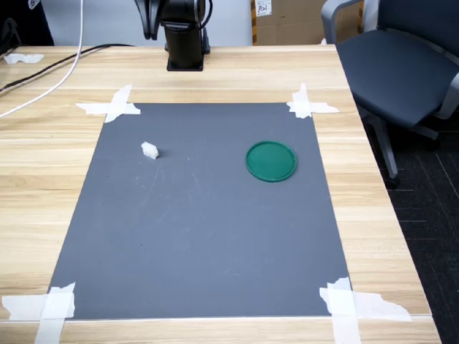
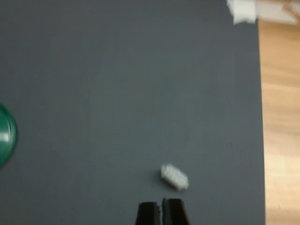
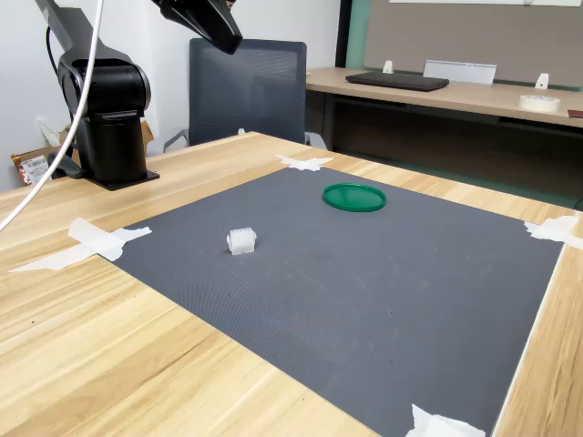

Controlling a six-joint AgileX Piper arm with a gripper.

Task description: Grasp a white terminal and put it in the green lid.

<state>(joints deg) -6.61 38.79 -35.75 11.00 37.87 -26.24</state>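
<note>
My gripper (image 2: 162, 212) hangs high above the mat, fingertips almost together, holding nothing.

The tiny white ridged plastic terminal (image 1: 150, 150) lies alone on the dark grey mat (image 1: 201, 244), well apart from the flat round dark-green plastic lid (image 1: 271, 160) to the first exterior view's right. I judge the terminal light and stiff, probably apt to skid or flip if nudged, so I would open, come straight down and pinch its two longer flat sides.
</note>
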